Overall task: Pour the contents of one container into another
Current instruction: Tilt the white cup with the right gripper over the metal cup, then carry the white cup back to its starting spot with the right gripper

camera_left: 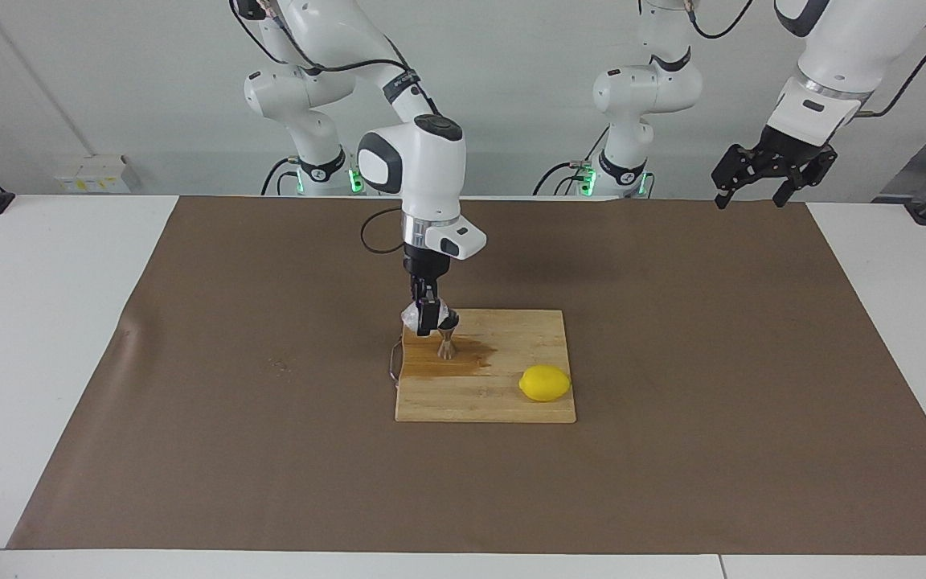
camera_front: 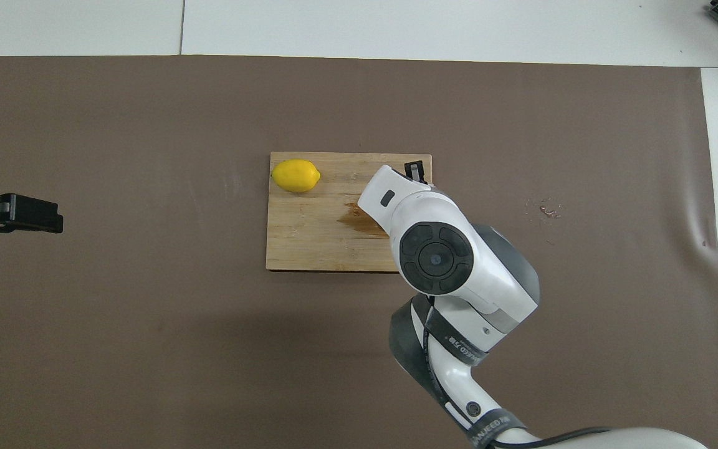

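The right gripper [camera_left: 428, 315] is clamped on a small clear textured glass cup [camera_left: 412, 318], held over a small metal hourglass-shaped jigger [camera_left: 448, 343] standing on a pale wooden cutting board [camera_left: 511, 402] — a dark wet stain [camera_left: 463, 362] around it. A yellow lemon [camera_left: 545, 383] lies on the board too. The left gripper [camera_left: 752, 190] waits open over the brown mat [camera_left: 190, 402].
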Robot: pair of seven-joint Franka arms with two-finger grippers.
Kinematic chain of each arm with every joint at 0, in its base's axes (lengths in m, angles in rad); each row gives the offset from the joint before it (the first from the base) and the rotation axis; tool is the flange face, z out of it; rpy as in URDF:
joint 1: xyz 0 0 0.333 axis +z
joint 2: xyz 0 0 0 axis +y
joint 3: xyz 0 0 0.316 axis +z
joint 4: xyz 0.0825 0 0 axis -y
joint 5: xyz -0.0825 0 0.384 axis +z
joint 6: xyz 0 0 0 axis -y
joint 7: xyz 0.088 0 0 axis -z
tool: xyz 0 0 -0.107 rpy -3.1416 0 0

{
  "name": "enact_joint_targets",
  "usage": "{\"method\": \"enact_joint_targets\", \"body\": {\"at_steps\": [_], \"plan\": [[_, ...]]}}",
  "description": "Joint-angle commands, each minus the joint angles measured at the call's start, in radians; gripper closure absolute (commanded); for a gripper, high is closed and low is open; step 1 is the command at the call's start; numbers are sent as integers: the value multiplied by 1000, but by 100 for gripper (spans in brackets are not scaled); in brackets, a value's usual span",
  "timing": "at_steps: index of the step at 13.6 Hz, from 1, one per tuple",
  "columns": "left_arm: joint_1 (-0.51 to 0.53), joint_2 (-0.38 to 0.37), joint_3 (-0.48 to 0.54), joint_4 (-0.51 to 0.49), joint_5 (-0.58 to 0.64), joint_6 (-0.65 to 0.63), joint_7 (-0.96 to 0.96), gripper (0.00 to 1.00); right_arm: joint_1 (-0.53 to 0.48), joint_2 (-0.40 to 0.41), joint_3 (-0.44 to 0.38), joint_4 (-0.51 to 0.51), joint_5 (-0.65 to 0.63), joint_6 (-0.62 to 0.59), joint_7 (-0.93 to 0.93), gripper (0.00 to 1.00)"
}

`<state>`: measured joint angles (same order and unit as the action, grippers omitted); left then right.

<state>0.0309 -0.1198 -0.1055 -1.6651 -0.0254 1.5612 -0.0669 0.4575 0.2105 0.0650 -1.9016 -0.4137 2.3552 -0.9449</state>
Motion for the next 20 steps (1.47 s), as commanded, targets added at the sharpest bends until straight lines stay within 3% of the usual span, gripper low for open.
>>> {"method": "enact_joint_targets", "body": {"at_steps": [1,4,7,14,18,20], "plan": [[12,-26,-6,-24,4,-6,13,0,-17,-26,7,-24,53,16,9,77],[12,-26,-6,-24,4,-6,13,0,-63,-33,7,-19,160,16,-49,77],[12,-26,-6,-24,4,-6,13,0,-130,-42,7,-16,353,16,-182,77],[12,-26,-6,-24,4,-6,13,0,-454,-40,6,-80,922,-51,-729,76],[12,-26,-6,-24,4,-6,13,0,-577,-25,4,-161,1058,-71,-895,76],[12,-26,-6,-24,4,-6,13,0,-609,-19,4,-198,1064,-65,-922,76]]}}
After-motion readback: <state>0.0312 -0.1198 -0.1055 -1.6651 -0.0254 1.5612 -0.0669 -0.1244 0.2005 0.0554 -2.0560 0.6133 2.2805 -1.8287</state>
